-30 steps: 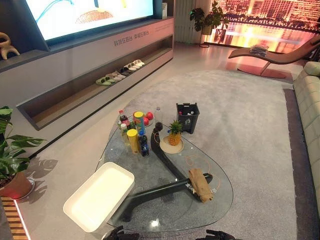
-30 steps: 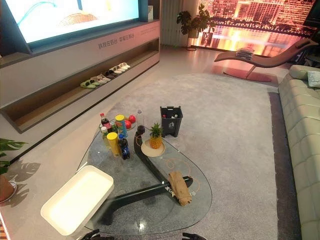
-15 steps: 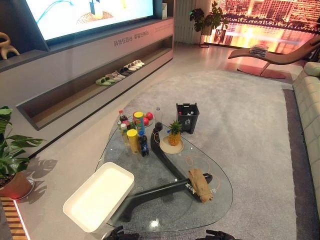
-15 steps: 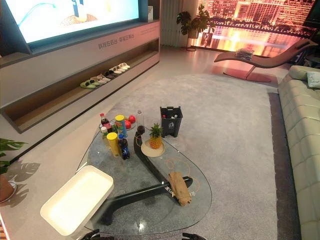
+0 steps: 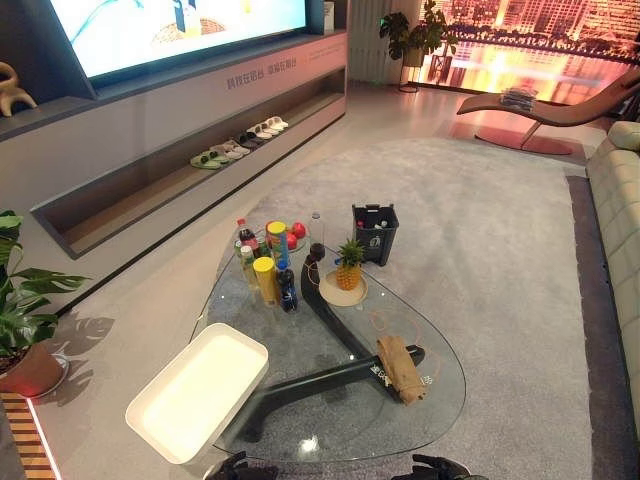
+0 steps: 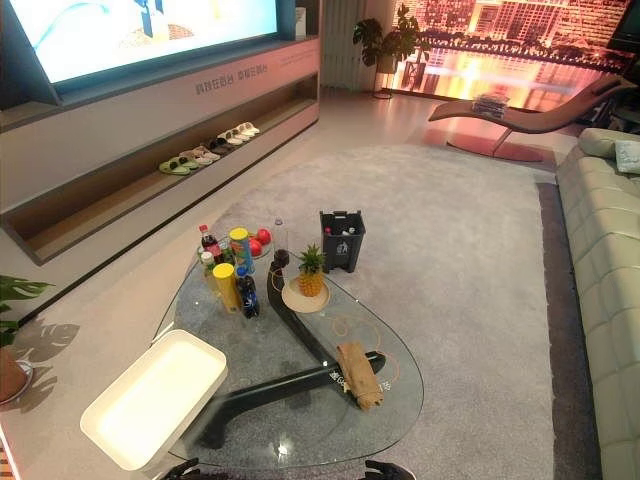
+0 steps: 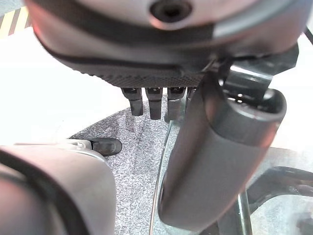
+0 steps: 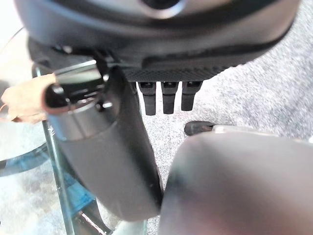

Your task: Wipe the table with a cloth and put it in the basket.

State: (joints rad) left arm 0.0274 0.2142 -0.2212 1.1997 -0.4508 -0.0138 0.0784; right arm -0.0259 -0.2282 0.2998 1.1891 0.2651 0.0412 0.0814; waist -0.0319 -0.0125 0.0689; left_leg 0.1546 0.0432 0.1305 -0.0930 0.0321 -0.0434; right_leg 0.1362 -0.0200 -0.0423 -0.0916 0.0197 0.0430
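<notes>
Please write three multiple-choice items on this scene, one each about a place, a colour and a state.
1. Where does the cloth lie?
A. in the white basket
B. on the glass table, at its right side
C. on the carpet

2. What colour is the small bin beyond the table?
A. black
B. red
C. white

3. How are the robot's hands?
A. left hand holds the cloth
B. right hand holds a bottle
C. both hang open, holding nothing

Answers:
1 B, the tan cloth rests on the glass, apart from the basket.
2 A, its walls are dark black.
3 C, the left hand and the right hand show straight fingers with only carpet and glass past them.
</notes>
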